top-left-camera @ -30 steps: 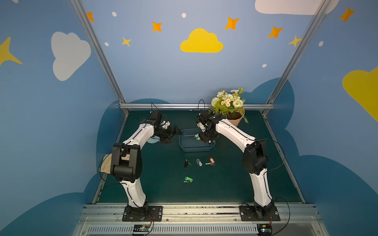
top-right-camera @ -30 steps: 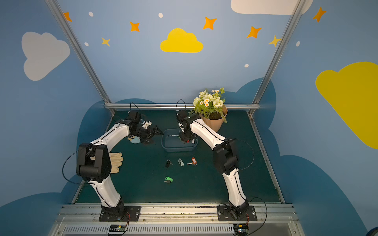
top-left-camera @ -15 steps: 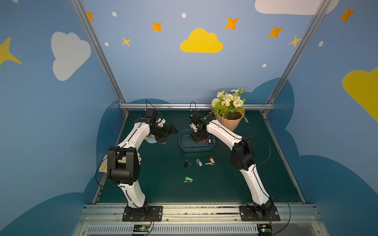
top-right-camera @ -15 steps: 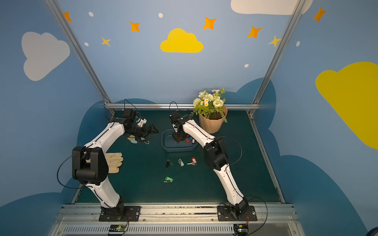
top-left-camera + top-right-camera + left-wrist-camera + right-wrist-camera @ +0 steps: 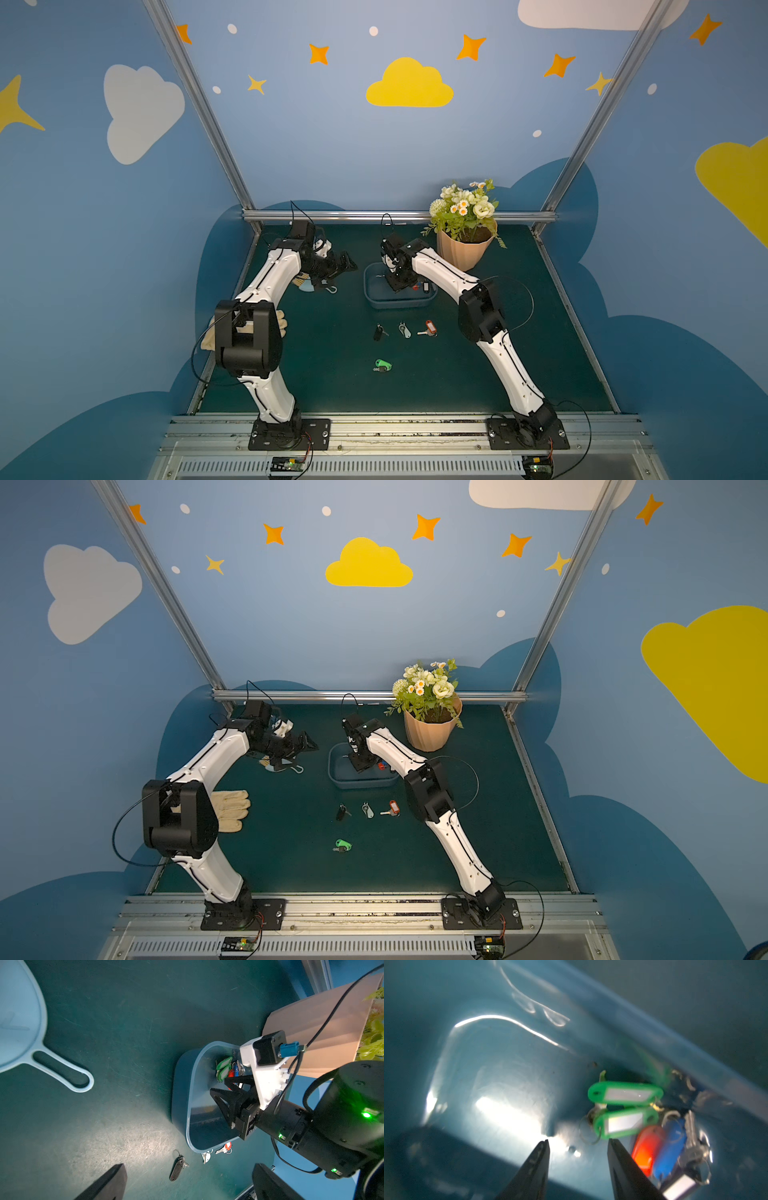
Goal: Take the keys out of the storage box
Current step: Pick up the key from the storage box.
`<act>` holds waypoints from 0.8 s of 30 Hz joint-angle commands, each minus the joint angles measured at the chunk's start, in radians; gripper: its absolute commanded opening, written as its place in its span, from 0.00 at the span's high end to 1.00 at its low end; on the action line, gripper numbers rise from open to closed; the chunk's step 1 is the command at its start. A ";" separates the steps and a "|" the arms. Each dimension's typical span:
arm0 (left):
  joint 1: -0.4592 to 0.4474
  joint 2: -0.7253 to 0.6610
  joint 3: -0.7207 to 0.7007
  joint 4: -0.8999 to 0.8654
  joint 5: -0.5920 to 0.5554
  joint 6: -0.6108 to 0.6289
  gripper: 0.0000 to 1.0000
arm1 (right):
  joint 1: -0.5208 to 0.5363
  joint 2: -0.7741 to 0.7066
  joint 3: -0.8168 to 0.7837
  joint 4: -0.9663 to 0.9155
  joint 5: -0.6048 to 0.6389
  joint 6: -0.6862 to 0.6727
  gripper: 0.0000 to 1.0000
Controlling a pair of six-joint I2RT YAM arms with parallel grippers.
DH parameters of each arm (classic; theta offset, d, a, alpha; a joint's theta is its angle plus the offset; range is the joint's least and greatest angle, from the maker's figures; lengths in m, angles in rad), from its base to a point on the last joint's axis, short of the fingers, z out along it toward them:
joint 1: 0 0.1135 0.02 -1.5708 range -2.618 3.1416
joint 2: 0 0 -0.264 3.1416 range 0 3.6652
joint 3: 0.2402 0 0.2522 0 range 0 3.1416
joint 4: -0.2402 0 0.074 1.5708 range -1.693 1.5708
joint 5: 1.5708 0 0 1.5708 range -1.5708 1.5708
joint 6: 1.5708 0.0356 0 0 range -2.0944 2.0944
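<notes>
The dark green bench (image 5: 332, 390) was seen in both top views, walled in on three sides. At its back edge, right of the middle, the peach ribbed flowerpot (image 5: 461, 253) was stood upright. Just beside it, toward the middle of the bench, the storage box (image 5: 399, 302) was set with its open side up. A pale glove (image 5: 230, 810) was laid flat at the left edge, partly hidden by the left arm. A light-blue pan-shaped piece (image 5: 20, 1022) was laid near the left edge toward the back. Above it the left gripper (image 5: 347, 264) was held clear of the bench and apart from the box, its jaws spread wide with nothing between them. The right gripper (image 5: 578, 1141) was found inside the box, its jaws parted and clamped on nothing, with a key ring just ahead of the tips. The keys (image 5: 643, 1126) in the box were bunched at the end nearer the flowerpot, somewhat blurred: two green tags (image 5: 625, 1093), a red tag (image 5: 648, 1147), a blue tag (image 5: 670, 1147) and a dark tag (image 5: 679, 1186) with a white label. More keys were laid on the bench between the box and the front edge. A black-tagged key (image 5: 378, 332), a grey-tagged key (image 5: 404, 330) and a red-tagged key (image 5: 429, 328) were set in a row near the box, and a green-tagged key (image 5: 382, 365) was set alone nearer the front edge.
</notes>
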 commanded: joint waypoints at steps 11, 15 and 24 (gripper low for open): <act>0.011 0.004 0.025 -0.036 -0.007 0.023 0.00 | -0.009 0.024 0.016 0.082 0.039 -0.012 0.77; 0.011 0.015 0.041 -0.036 -0.004 0.020 0.00 | -0.007 -0.002 0.008 0.083 0.044 -0.023 0.94; 0.013 0.029 0.063 -0.039 0.003 0.022 0.00 | -0.002 -0.164 -0.065 0.008 -0.023 -0.046 1.00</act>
